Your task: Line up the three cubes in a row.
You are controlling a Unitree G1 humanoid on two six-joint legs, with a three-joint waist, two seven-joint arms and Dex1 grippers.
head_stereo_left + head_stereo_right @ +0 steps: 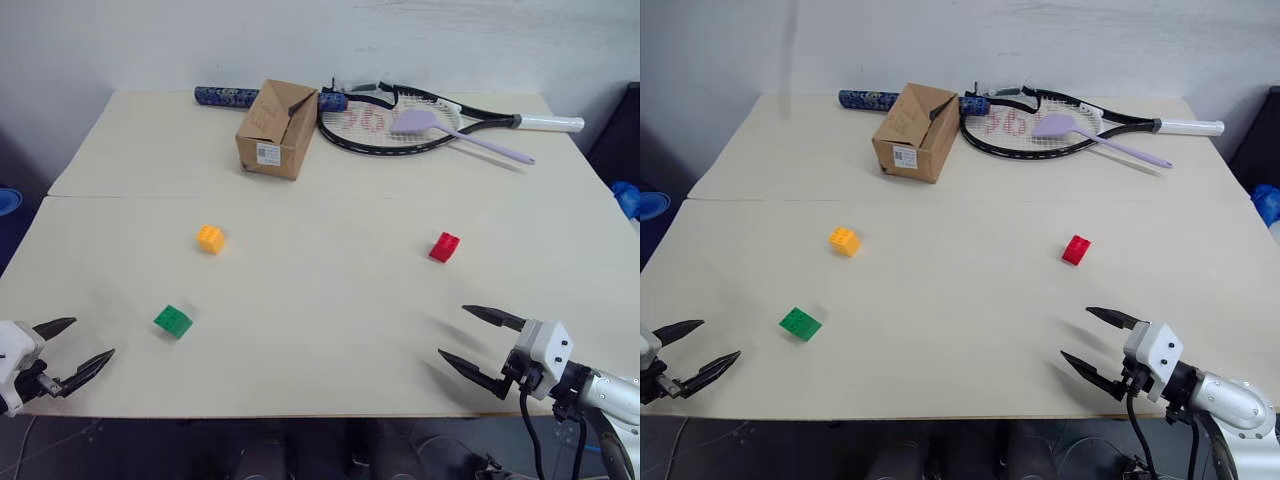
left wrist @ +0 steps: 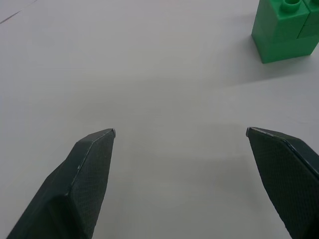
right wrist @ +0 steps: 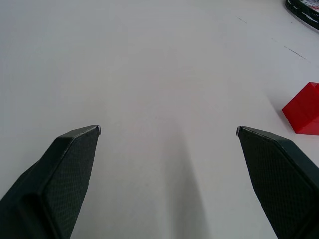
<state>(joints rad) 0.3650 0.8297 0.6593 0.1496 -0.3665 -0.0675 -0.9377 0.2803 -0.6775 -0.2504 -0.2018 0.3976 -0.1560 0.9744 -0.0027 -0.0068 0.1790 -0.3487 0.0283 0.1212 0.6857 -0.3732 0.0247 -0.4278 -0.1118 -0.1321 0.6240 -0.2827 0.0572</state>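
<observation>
Cubes are seen scattered on the table [image 1: 330, 300] in the head views: the orange-yellow cube [image 1: 210, 238] at left centre, the green cube [image 1: 173, 321] nearer and further left, the red cube [image 1: 444, 246] well apart on the right. The left gripper [image 1: 82, 347] and right gripper [image 1: 476, 340] are held spread and empty at the near edge. A cardboard box [image 1: 277, 128], racket [image 1: 400, 125] and purple spatula [image 1: 455, 135] are placed far back.

In the left wrist view, the green cube is seen beyond the spread fingers [image 2: 84, 174].

In the right wrist view, the red cube is seen just past one spread finger.
</observation>
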